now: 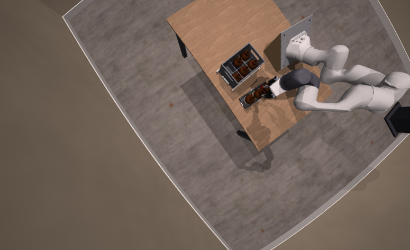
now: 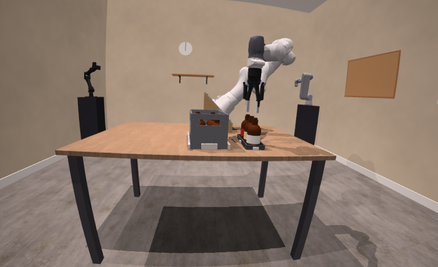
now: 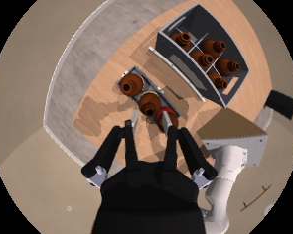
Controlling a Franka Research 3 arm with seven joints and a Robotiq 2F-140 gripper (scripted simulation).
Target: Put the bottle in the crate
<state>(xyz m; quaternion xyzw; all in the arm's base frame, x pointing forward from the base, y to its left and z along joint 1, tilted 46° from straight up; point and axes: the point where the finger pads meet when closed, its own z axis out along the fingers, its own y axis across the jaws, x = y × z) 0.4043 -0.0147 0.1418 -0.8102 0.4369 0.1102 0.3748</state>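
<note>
The grey crate (image 1: pixel 228 77) (image 2: pixel 208 136) (image 3: pixel 186 71) holds several brown bottles; its empty slot (image 1: pixel 229 68) (image 3: pixel 191 26) is at a corner. Beside it, the dark tray (image 2: pixel 255 146) (image 3: pixel 149 81) holds three upright brown bottles in a row: white-labelled (image 1: pixel 249 99) (image 2: pixel 253 130) (image 3: pixel 131 85) near the table edge, cream-labelled (image 1: pixel 258 94) (image 3: pixel 150 105) in the middle, red-labelled (image 2: pixel 243 125) (image 3: pixel 173 122) nearest the arm's mounting plate. My gripper (image 2: pixel 252 111) (image 3: pixel 150 115) is partly open and empty, pointing down above the bottle tops. A finger partly covers the red-labelled bottle in the wrist view.
The wooden table (image 1: pixel 228 18) (image 2: pixel 130 142) carries everything. An upright mounting plate (image 1: pixel 296 40) with the arm's base stands on the far side of the crate in the exterior view. The crate's wall rises close beside the tray.
</note>
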